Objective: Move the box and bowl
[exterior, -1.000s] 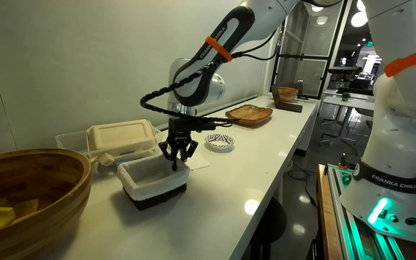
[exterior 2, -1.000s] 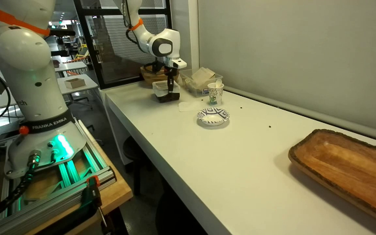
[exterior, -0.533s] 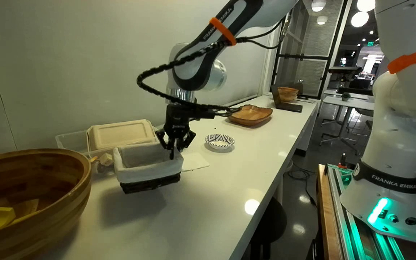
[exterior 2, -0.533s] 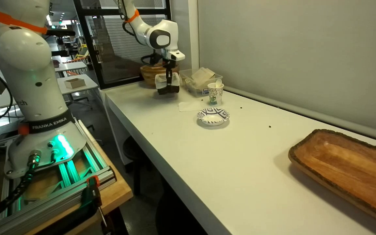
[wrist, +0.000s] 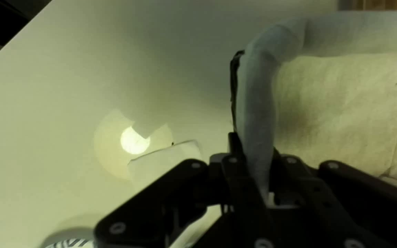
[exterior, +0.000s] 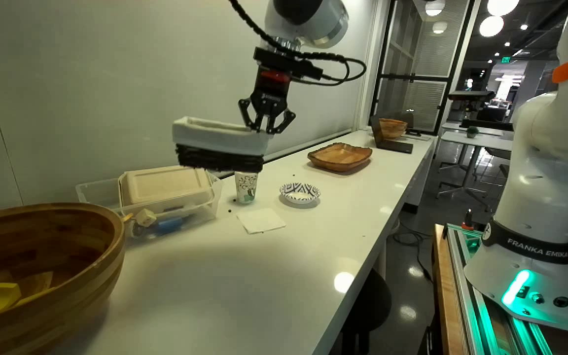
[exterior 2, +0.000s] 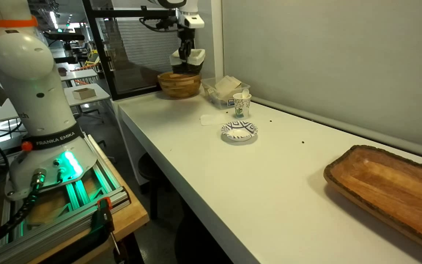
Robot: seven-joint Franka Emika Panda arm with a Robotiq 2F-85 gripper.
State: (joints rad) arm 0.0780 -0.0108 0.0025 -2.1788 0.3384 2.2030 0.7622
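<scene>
The box is white-lined with a dark woven base. It hangs in the air, well above the table. My gripper is shut on the rim at one short end of the box, one finger inside and one outside. In the wrist view the box's cloth rim runs between the fingertips. In an exterior view the box appears above the bowl's outline. The large brown wooden bowl stands on the table at the near left, with yellow pieces inside; it shows in an exterior view too.
A clear plastic tray with a beige clamshell stands by the wall. A paper cup, a napkin and a patterned dish are near it. A brown wooden tray lies farther along the table.
My gripper has lifted the box off the table and raised it high, holding its rim throughout. The bowl and the other things have not moved.
</scene>
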